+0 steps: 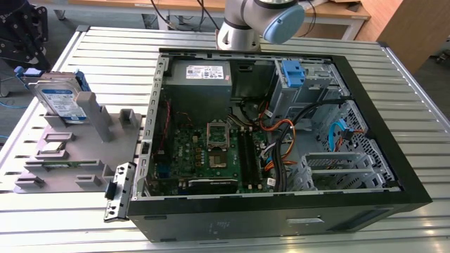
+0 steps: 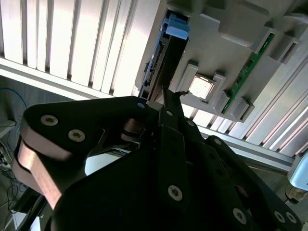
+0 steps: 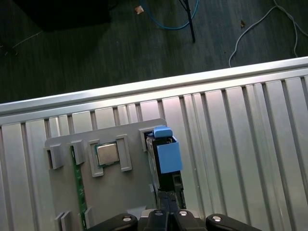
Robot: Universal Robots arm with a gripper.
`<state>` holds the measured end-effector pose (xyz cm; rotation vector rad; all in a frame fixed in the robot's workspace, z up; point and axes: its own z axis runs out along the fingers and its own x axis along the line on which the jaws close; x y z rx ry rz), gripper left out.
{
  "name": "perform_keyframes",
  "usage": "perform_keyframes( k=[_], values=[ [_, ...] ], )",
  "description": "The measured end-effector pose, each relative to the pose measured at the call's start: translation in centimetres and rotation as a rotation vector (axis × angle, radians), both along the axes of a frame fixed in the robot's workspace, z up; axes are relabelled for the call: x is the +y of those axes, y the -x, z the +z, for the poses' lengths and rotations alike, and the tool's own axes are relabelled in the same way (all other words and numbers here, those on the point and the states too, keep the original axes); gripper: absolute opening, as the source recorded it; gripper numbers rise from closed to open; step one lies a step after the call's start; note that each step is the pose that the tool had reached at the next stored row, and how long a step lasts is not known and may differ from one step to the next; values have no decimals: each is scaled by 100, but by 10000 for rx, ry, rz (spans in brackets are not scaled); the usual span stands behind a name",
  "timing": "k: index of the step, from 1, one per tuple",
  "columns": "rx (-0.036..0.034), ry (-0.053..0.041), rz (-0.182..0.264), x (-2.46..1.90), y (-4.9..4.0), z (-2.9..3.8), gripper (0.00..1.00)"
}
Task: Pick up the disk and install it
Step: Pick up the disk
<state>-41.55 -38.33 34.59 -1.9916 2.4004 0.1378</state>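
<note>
The disk (image 1: 60, 100) stands on edge in a slot of the grey holder (image 1: 70, 158), at the exterior view's left, outside the computer case. It is silver-grey with a blue-and-white label and a bright blue bracket. In the first wrist view I look down on the disk's blue bracket (image 3: 166, 155). My gripper (image 3: 167, 196) hangs over one end of it, its black fingers pressed together on nothing. The second wrist view shows the disk's thin edge (image 2: 161, 60) past my shut gripper (image 2: 169, 96). I cannot tell how wide the gap between them is.
The open computer case (image 1: 393, 174) lies flat on the slatted metal table (image 1: 105, 47), with its motherboard (image 1: 211, 153), power-supply box (image 1: 204, 74) and a bare blue bracket (image 1: 292, 74) showing. The grey holder also carries a processor chip (image 3: 108, 154) and a green memory stick (image 3: 77, 187).
</note>
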Motion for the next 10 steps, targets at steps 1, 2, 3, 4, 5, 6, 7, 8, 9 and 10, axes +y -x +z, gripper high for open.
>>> perform_keyframes(
  k=[1, 2, 3, 4, 5, 6, 7, 8, 9, 10],
  values=[
    [0, 0, 0, 0, 0, 0, 11],
    [1, 0, 0, 0, 0, 0, 11],
    [0, 0, 1, 0, 0, -1, 11],
    [-1, -1, 0, 0, -1, -4, 11],
    [-5, -3, 0, 0, 0, -14, 11],
    [-3, -2, 0, 0, 0, -22, 11],
    [0, 0, 1, 0, 0, -24, 11],
    [0, 0, 1, 0, 0, -24, 11],
    [1, 0, 1, 0, 0, -24, 11],
    [1, 1, 2, 0, 0, -24, 11]
  ],
)
